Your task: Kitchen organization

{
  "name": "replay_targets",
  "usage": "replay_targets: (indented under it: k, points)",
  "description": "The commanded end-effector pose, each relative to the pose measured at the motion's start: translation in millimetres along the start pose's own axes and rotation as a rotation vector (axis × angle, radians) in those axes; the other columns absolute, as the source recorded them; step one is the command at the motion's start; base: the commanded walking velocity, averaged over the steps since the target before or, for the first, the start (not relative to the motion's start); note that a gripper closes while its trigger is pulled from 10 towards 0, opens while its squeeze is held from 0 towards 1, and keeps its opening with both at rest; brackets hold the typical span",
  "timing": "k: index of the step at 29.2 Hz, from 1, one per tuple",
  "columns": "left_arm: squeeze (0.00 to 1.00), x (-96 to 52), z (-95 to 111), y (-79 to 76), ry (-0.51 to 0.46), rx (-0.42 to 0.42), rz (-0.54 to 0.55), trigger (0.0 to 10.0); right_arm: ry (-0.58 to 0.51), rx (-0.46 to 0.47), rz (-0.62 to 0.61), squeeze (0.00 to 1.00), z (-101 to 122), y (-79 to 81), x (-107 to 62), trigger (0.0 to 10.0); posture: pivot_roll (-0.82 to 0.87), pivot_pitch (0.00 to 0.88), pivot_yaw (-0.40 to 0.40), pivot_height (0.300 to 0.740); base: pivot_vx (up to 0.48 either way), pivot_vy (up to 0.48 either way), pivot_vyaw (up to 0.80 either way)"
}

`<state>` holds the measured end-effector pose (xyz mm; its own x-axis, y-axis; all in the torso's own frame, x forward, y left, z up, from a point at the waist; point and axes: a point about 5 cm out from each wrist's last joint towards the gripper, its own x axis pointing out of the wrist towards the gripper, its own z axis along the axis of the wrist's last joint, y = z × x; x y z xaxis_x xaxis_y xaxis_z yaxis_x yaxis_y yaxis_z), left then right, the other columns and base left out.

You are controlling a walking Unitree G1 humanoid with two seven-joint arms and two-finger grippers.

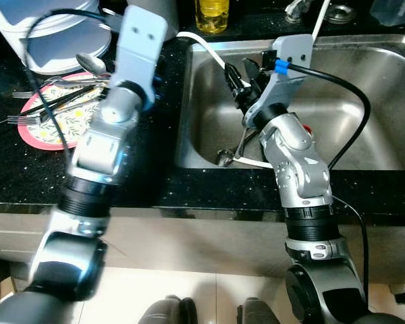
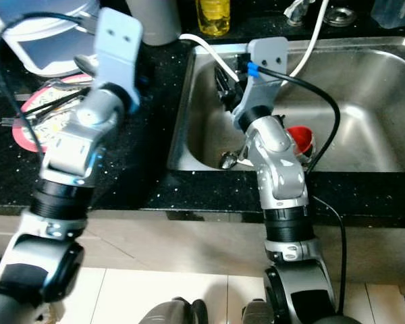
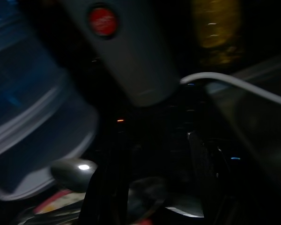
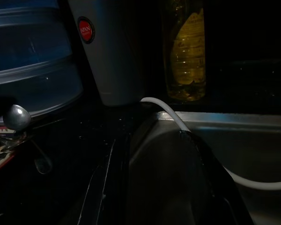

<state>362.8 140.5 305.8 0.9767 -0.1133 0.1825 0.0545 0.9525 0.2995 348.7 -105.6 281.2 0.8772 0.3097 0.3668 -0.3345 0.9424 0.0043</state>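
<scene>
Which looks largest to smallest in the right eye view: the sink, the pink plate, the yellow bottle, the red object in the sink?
1. sink
2. pink plate, partly hidden by the left arm
3. yellow bottle, cut off at the frame's top, and red object, look alike, so unranked

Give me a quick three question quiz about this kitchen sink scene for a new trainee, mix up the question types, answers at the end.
1. True or false: the pink floral plate sits inside the sink.
2. Which gripper reaches over the sink basin? A) left gripper B) right gripper
3. Fill in: the bottle of yellow liquid stands behind the ____.

Key: 1 false, it lies on the black counter; 2 B; 3 sink.
</scene>
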Motion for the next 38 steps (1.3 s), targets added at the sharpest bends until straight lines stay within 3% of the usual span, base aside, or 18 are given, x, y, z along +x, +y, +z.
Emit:
replay_targets:
  k: [1,5,9,10,11,14,15,16,17,19,25,26,28,29,30,31,33,38]
  points:
    - [0.00,1.2,-3.1,22.1,0.038,-0.066,0.092,10.0,-0.007,0.013,0.026,0.00,-0.4,6.3,1.5,10.0,-0.05,0.127,0.112,0.740,0.000,0.000,0.00]
    - [0.00,1.2,-15.2,39.9,0.113,-0.152,0.157,10.0,-0.008,0.015,0.035,0.00,-0.5,8.6,2.4,10.0,-0.05,0.127,0.109,0.740,0.000,0.000,0.00]
    - [0.00,0.1,-29.1,54.3,0.194,-0.054,0.232,10.0,-0.010,0.017,0.040,0.00,0.0,8.9,2.7,10.0,-0.05,0.126,0.105,0.740,0.000,0.000,0.00]
    - [0.00,-0.7,-34.6,58.3,0.229,0.033,0.257,10.0,-0.009,0.017,0.040,0.00,-0.1,8.9,2.7,10.0,-0.04,0.126,0.102,0.740,0.000,0.000,0.00]
    - [0.00,-2.5,-40.0,61.8,0.262,0.065,0.271,10.0,-0.008,0.017,0.041,0.00,-0.4,8.7,2.6,10.0,-0.04,0.125,0.099,0.740,0.000,0.000,0.00]
    - [0.00,-4.3,-42.9,64.3,0.285,0.101,0.277,10.0,-0.007,0.017,0.043,0.00,-0.7,8.6,2.2,10.0,-0.04,0.124,0.097,0.740,0.000,0.000,0.00]
    - [0.09,-6.2,-44.1,66.6,0.298,0.155,0.281,10.0,-0.006,0.018,0.046,0.00,-1.1,9.0,2.1,10.0,-0.04,0.123,0.096,0.740,0.000,0.000,0.00]
    - [1.00,-9.3,-45.0,69.9,0.313,0.197,0.293,10.0,-0.005,0.019,0.050,0.00,-1.6,9.7,2.3,10.0,-0.03,0.120,0.092,0.740,0.000,0.000,0.00]
    - [1.00,-16.6,-45.4,77.6,0.338,0.246,0.325,10.0,-0.002,0.022,0.057,0.00,-2.9,11.2,3.1,10.0,-0.02,0.119,0.085,0.740,0.000,0.000,0.00]
    - [1.00,-18.9,-45.4,80.1,0.344,0.251,0.338,10.0,0.000,0.024,0.059,0.00,-3.4,11.7,3.4,10.0,-0.02,0.119,0.085,0.740,0.000,0.000,0.00]
    - [1.00,-33.0,-44.0,108.0,0.327,0.112,0.564,10.0,0.003,0.032,0.077,0.00,-5.2,16.1,5.3,10.0,0.00,0.114,0.072,0.740,0.000,0.000,0.00]
    - [0.00,-38.5,-43.0,116.8,0.295,-0.020,0.650,10.0,0.004,0.035,0.082,0.00,-5.5,17.1,5.8,10.0,0.00,0.115,0.070,0.740,0.000,0.000,0.00]
    - [0.00,-47.5,-44.4,127.5,0.255,-0.201,0.761,10.0,0.005,0.037,0.088,0.00,-6.0,18.3,6.3,10.0,0.01,0.114,0.067,0.740,0.000,0.000,0.00]
    - [0.00,-51.3,-45.2,130.7,0.244,-0.253,0.796,10.0,0.006,0.038,0.090,0.00,-6.3,18.7,6.5,10.0,0.01,0.113,0.065,0.740,0.000,0.000,0.00]
    - [0.00,-51.3,-45.2,130.7,0.244,-0.253,0.796,10.0,0.006,0.038,0.090,0.00,-6.3,18.7,6.5,10.0,0.01,0.113,0.065,0.740,0.000,0.000,0.00]
    - [0.00,-52.3,-54.2,130.4,0.251,-0.413,0.761,10.0,0.008,0.039,0.092,0.00,-7.1,19.1,6.9,10.0,0.01,0.111,0.064,0.740,0.000,0.000,0.00]
    - [0.00,-51.7,-63.2,126.0,0.276,-0.532,0.704,10.0,0.008,0.041,0.095,0.00,-7.8,19.8,7.4,10.0,0.02,0.110,0.064,0.740,0.000,0.000,0.00]
    - [0.00,-53.3,-72.1,125.8,0.303,-0.586,0.710,9.7,0.008,0.043,0.098,0.00,-8.3,20.6,8.1,10.0,0.02,0.107,0.065,0.740,0.000,0.000,0.00]
